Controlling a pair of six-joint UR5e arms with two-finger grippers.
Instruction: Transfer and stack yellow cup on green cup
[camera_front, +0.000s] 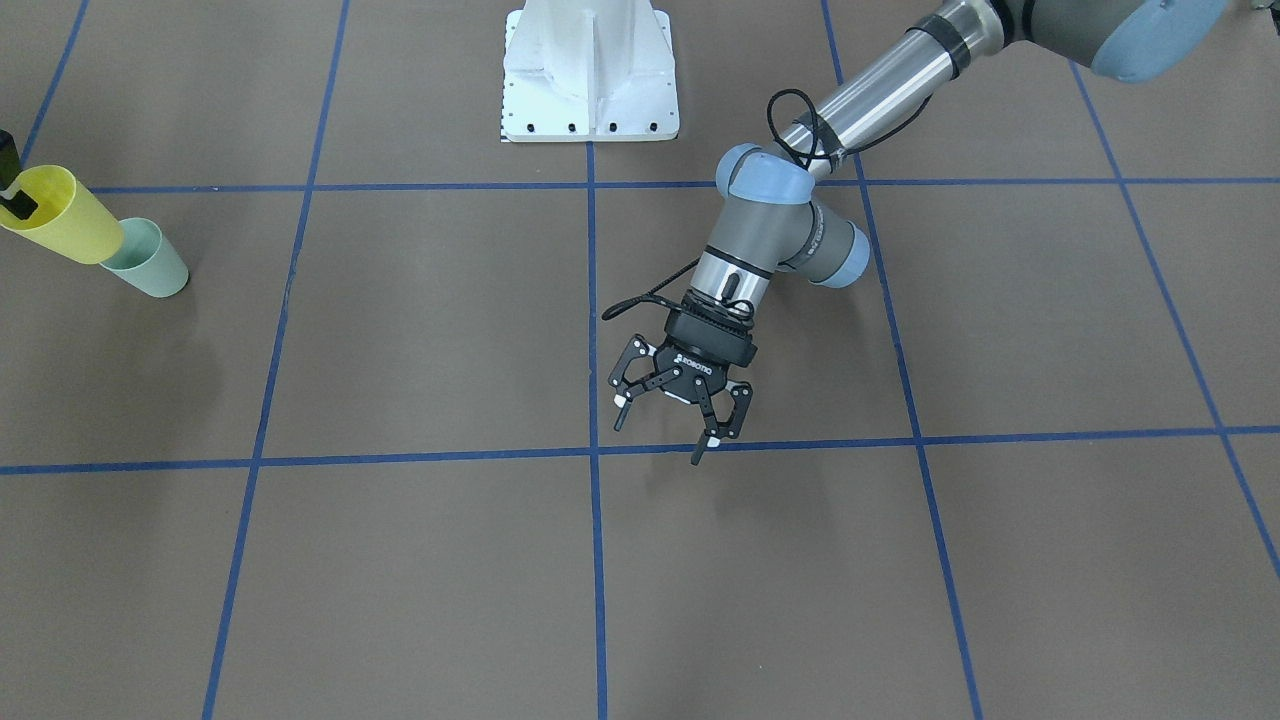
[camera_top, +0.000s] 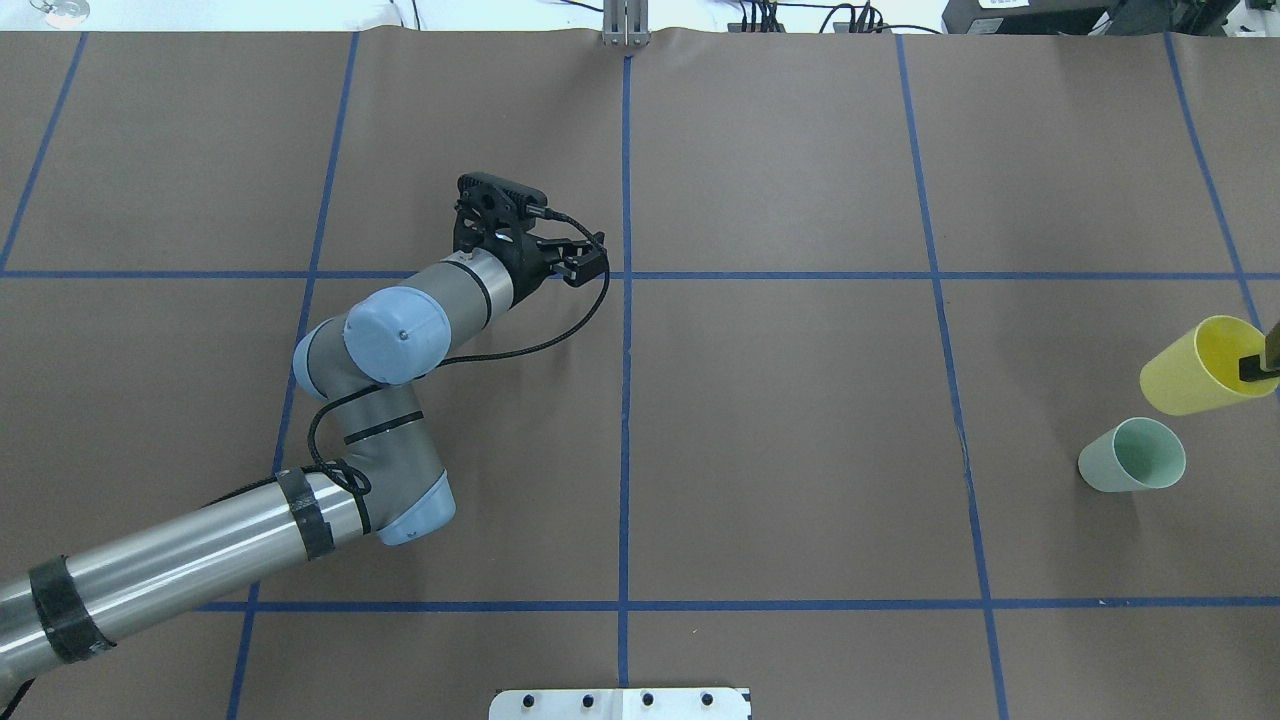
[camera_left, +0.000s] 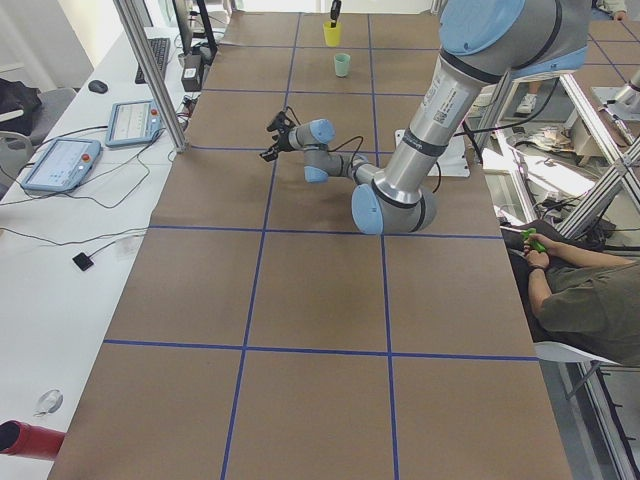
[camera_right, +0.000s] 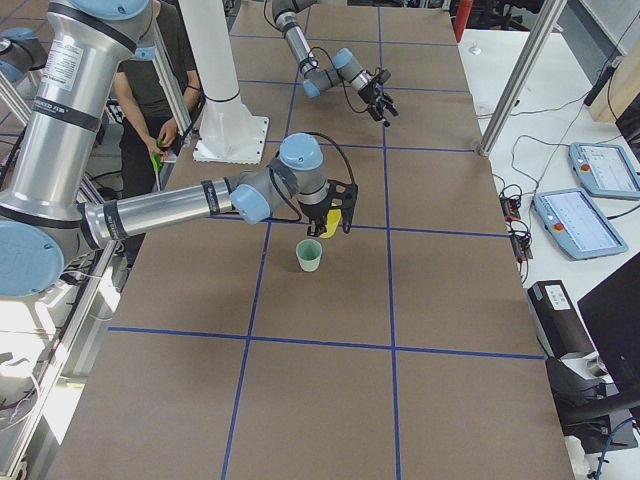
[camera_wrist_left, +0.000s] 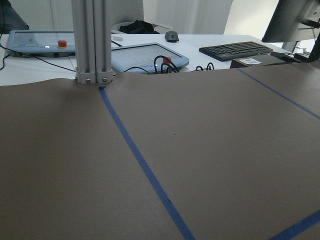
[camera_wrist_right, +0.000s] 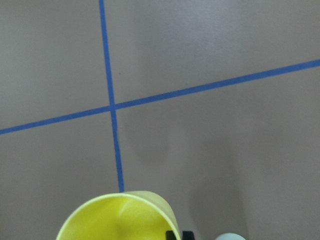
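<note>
Lowering the yellow cup into the green one looks like the step in hand. The brown worktop (camera_top: 800, 450), ruled in blue tape, carries both cups near its end on the robot's right. The right arm (camera_right: 160, 215) stretches low across it toward them, while the left arm (camera_top: 200, 550) sits bent near the middle, well apart from either cup.

The yellow cup (camera_top: 1195, 367) hangs from the right fingers (camera_top: 1256, 368), which are closed on its rim with one finger inside the mouth. It appears raised off the worktop and leaning. The green cup (camera_top: 1130, 455) stands mouth up just beside and below those fingers, on their robot-ward side. The two cups are close, and contact cannot be ruled out. The left fingers (camera_front: 665, 428) are spread wide and hold nothing.

To do it well, the right fingers should first bring the yellow cup upright, centre its base over the green mouth, then descend straight. Because only one wall is pinched, a slow descent would likely keep the cup from swinging.

The exterior right view shows the yellow cup sitting higher than the green one, which the overhead flattens. The right wrist view gives only the yellow rim and a sliver of green at its lower edge. The left wrist view shows bare worktop and desks, with no cups
</note>
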